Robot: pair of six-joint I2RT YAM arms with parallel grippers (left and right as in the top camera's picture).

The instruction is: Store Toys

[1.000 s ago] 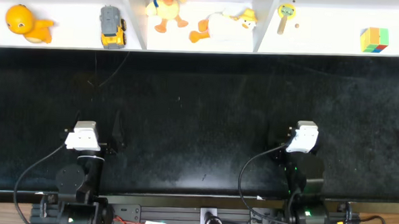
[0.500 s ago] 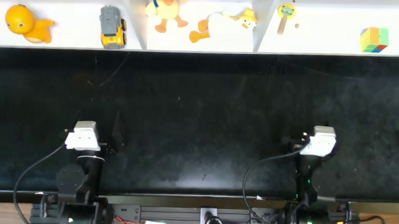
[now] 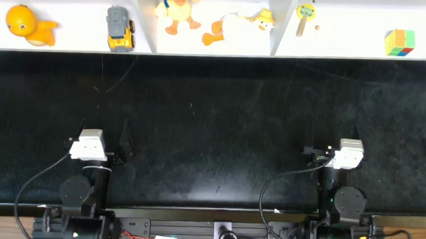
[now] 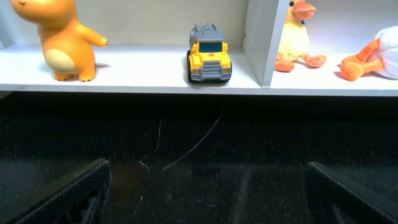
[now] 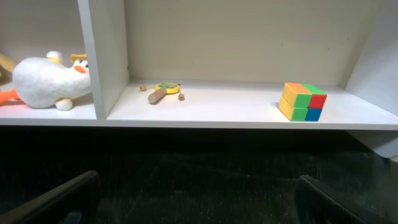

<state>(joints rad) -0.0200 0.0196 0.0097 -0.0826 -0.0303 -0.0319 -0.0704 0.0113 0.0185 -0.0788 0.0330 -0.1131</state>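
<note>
Top view: all toys sit in the white shelf (image 3: 216,55) along the far edge of the black mat (image 3: 213,112). Left bay holds the orange figure (image 3: 30,23) and the yellow truck (image 3: 120,29), with the truck's long axis running front-to-back. Middle bay holds the yellow duck (image 3: 178,10), upright, and the white duck (image 3: 238,28), which lies across the bay with its head toward the right divider. Right bay holds the rattle (image 3: 305,15), handle end toward the mat, and the colour cube (image 3: 400,42), well apart from it. Left arm (image 3: 89,146) and right arm (image 3: 345,154) both sit low near their bases.

Left wrist view: I see the left gripper (image 4: 208,165) spread wide over the mat, nothing between the fingers. The truck's nose points straight out of the shelf at me, grey bed to the rear. The orange figure stands upright.

Right wrist view: the right gripper (image 5: 199,177) is also wide and holds nothing. The rattle lies flat on a diagonal near the divider. The cube sits farther along the same bay.
</note>
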